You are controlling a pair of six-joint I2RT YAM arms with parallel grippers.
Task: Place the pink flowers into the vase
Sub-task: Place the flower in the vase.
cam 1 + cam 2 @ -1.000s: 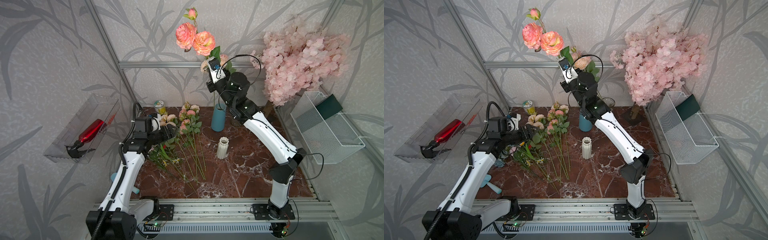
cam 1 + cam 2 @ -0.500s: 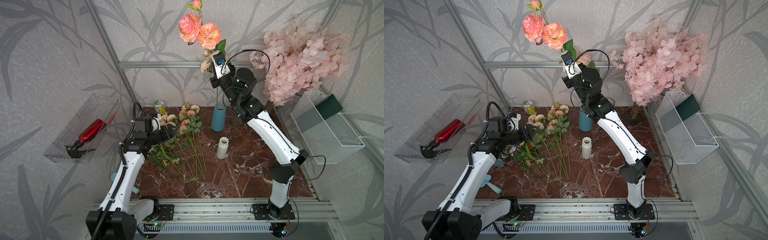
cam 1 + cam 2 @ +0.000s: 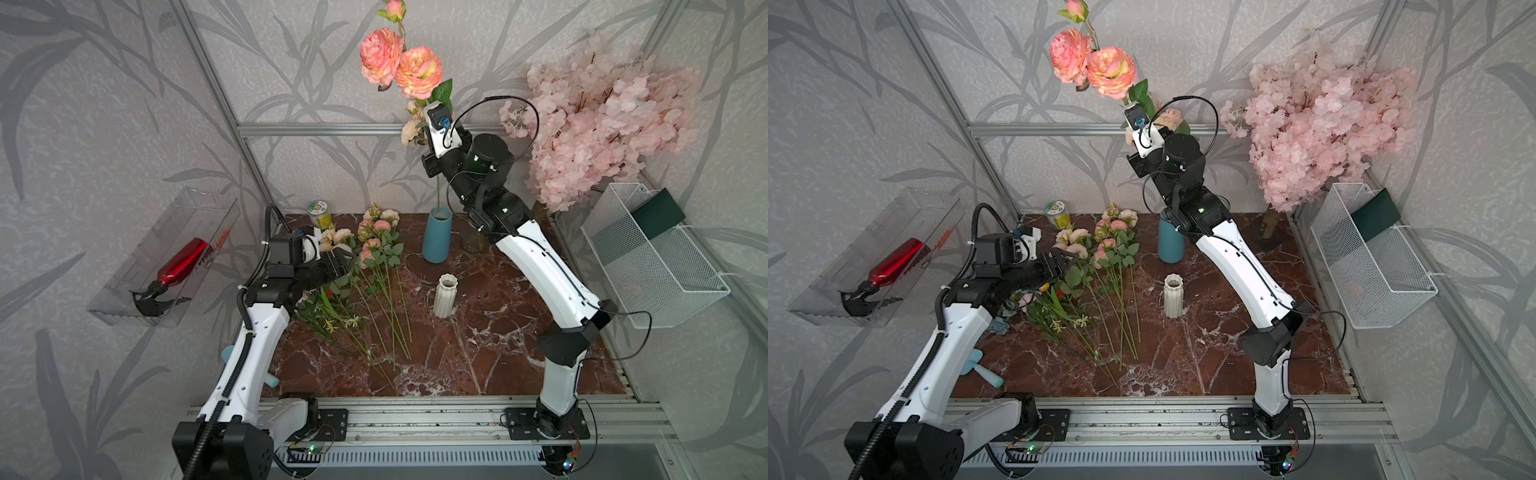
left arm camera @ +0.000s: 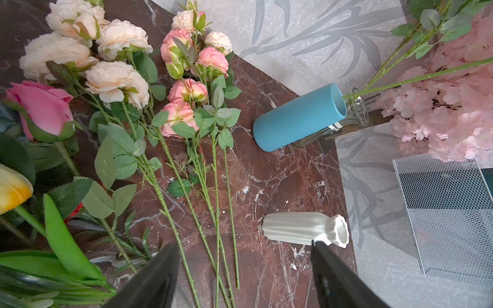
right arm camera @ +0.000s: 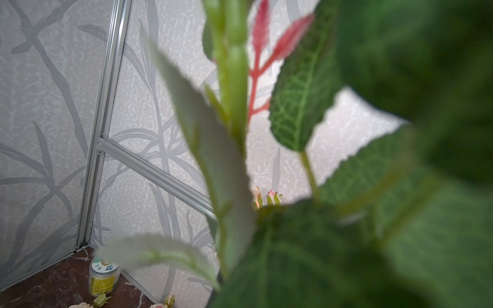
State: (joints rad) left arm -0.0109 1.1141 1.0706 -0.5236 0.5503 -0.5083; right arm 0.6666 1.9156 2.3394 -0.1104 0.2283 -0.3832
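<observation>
Bright, soft, even light, faint shadows. In the right wrist view close leaves (image 5: 386,226) are blurred; the wall (image 5: 53,106) behind is sharp.

- Both top views, nearly identical, look steeply down from high at the front over the whole marble table (image 3: 478,332)
- Left wrist view sits close above the table, facing the lying pink flowers (image 4: 185,92) and blue vase (image 4: 298,117), both shared with the top views
- Right wrist view, pressed against blurred leaves of the raised pink spray (image 5: 373,240), faces the back corner jar (image 5: 102,277)
</observation>
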